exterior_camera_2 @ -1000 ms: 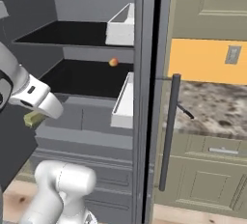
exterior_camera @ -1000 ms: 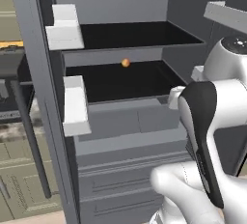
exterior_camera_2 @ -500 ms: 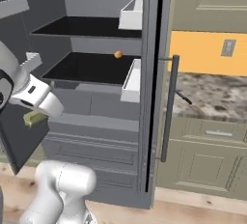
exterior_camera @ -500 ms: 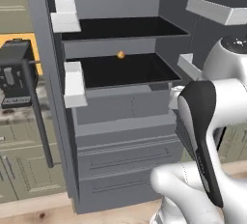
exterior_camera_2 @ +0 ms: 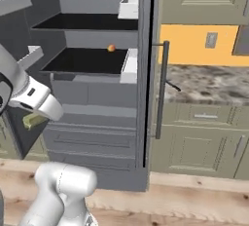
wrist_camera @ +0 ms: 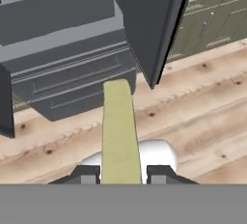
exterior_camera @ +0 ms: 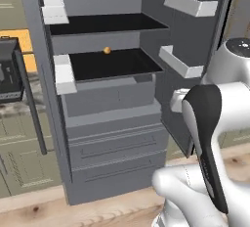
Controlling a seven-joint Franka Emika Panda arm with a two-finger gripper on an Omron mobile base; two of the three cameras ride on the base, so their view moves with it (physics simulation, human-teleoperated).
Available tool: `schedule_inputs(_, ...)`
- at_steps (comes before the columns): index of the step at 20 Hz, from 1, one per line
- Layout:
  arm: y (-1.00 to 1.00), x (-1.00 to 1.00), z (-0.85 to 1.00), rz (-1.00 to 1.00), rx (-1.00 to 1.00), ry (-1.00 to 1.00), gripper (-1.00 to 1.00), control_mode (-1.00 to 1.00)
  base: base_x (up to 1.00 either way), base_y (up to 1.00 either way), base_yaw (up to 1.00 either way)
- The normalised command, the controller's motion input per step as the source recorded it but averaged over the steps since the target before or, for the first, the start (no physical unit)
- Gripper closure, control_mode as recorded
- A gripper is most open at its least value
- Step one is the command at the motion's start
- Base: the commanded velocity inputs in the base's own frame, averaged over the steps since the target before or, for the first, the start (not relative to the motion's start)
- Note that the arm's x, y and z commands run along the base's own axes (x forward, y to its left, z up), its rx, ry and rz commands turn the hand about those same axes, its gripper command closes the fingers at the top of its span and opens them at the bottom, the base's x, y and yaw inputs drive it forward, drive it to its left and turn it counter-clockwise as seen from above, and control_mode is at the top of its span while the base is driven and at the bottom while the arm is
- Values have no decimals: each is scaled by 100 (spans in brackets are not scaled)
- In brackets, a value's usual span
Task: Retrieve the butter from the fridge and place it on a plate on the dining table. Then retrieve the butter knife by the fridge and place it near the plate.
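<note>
From the left base view we look at the fridge (exterior_camera: 112, 99) with both doors swung wide, white door shelves on either side and two dark inner shelves. A small orange ball (exterior_camera: 107, 50) sits at the back of the lower shelf. Our own white arm fills the lower right, so we cannot judge the grip from here.

In the right base view the fridge's right door stands edge-on with its long bar handle (exterior_camera_2: 161, 89). On the marbled wall worktop (exterior_camera_2: 214, 84) just past that handle lies a slim dark thing, which we take for the butter knife (exterior_camera_2: 173, 85), though it is too small to be sure. At the left, below the white wrist, a pale yellow end of the butter (exterior_camera_2: 33, 120) shows against the dark fridge front.

The hand view settles the grip: the tool (wrist_camera: 120, 174) is closed on the butter, the two dark tips pressing its long sides, and the stick juts forward over the wooden floor (wrist_camera: 193, 117), clear of the fridge drawers.

We judge the butter retrieved and the carry to the plate as the step in hand. To do it well, we should keep the squeeze steady, since the stick is held near one end and could pivot or slip. We should also keep the hand clear of the open door edge, and turn the base gently.
</note>
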Motion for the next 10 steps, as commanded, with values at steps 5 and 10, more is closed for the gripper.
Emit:
schedule_inputs(5, 0, 0, 0, 0, 0, 0, 100, 100, -18, -26, -50)
schedule_inputs(10, 0, 0, 0, 0, 0, 0, 100, 100, -38, -28, -61)
